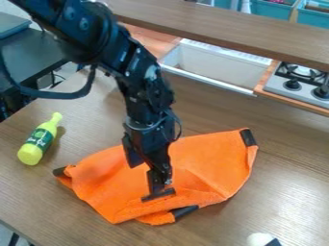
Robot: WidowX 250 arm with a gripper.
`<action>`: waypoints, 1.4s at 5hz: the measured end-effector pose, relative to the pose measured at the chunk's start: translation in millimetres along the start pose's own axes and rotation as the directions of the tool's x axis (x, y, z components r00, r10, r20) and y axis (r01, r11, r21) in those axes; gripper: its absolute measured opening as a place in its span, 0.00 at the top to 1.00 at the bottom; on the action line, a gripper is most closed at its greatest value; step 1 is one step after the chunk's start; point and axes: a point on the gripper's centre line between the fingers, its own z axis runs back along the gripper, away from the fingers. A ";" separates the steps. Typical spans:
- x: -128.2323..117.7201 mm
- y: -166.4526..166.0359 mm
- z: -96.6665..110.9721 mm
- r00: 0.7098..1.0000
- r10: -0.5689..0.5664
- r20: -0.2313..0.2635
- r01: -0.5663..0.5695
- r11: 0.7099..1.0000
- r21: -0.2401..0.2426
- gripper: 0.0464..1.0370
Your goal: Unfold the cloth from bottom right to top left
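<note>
The gripper (158, 185) hangs down over the front middle of the orange cloth (208, 158), at a black strip (158, 194) on it; whether it holds the strip cannot be told. The cloth lies spread unevenly on the table with its front part folded and wrinkled. Black corners show at the upper right (248, 137), at the left (59, 171) and at the front edge (184, 212). Arm and gripper cover part of the cloth's middle and back edge.
A yellow-green bottle (40, 139) lies left of the cloth on the wooden table (283, 192). A white object (259, 239) is at the front right edge. Behind are a white sink (215, 65) and a stove (298, 81).
</note>
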 end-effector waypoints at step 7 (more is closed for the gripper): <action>-0.7 -16.4 -27.1 0.998 -0.048 -0.044 0.050 0.997 0.050 0.04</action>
